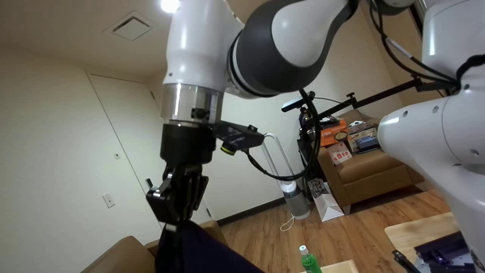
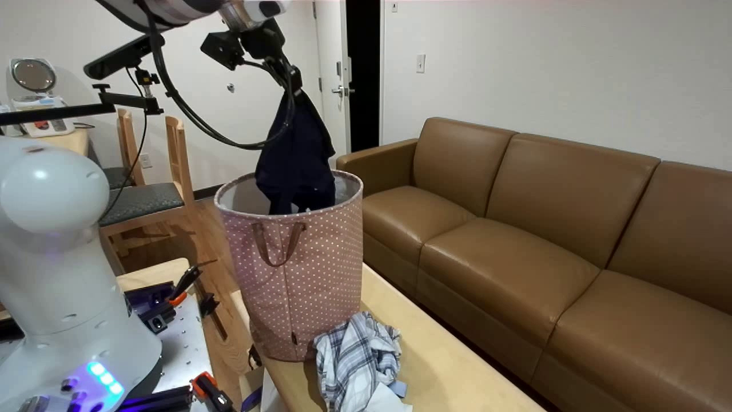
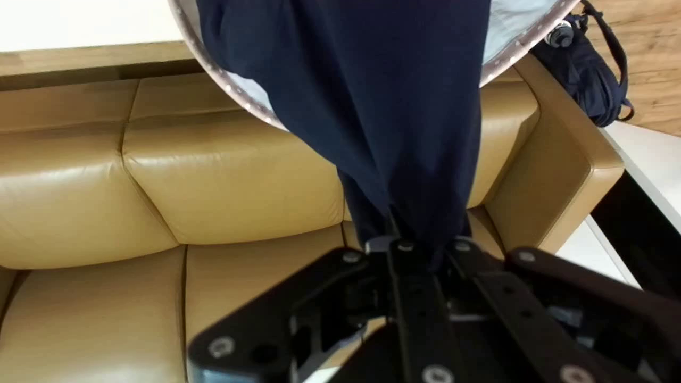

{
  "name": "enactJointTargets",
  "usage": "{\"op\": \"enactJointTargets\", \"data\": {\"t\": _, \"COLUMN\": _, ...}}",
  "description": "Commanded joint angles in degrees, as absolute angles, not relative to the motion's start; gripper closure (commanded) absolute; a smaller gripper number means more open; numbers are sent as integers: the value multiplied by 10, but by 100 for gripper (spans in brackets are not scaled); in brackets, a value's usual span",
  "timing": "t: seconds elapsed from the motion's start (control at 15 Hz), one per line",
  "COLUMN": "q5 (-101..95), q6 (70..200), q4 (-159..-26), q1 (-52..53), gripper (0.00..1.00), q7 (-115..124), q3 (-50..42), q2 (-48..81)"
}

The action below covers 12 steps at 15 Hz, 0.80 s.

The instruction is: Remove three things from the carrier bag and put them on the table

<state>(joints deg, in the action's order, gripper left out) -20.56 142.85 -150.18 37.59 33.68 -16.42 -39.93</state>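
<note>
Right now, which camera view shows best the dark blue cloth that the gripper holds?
An exterior view is best: it shows the dark blue cloth from the gripper into the dotted bag. The wrist view shows it close, cut by the top edge; an exterior view with the green bottle shows only its upper part.

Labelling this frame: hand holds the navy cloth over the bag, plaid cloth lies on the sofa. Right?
Not the sofa: the plaid cloth lies on the table, as an exterior view shows. The hand does hold the navy cloth over the bag.
</note>
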Motion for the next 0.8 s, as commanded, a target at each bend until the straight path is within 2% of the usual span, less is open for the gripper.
{"op": "enactJointTargets", "data": {"t": 0.0, "q5": -103, "q6": 1442, "q4": -1507, "q1": 268, "gripper": 93, "q7": 263, "q3": -67, "q2": -393}}
{"op": "enactJointTargets", "data": {"t": 0.47, "q5": 40, "q6": 1275, "q4": -1419, "q1": 150, "gripper": 94, "q7": 200, "q3": -1, "q2": -357}}
{"op": "enactJointTargets", "data": {"t": 0.73, "q5": 101, "q6": 1244, "q4": -1365, "q1": 84, "gripper": 94, "q7": 180, "q3": -29, "q2": -340}}
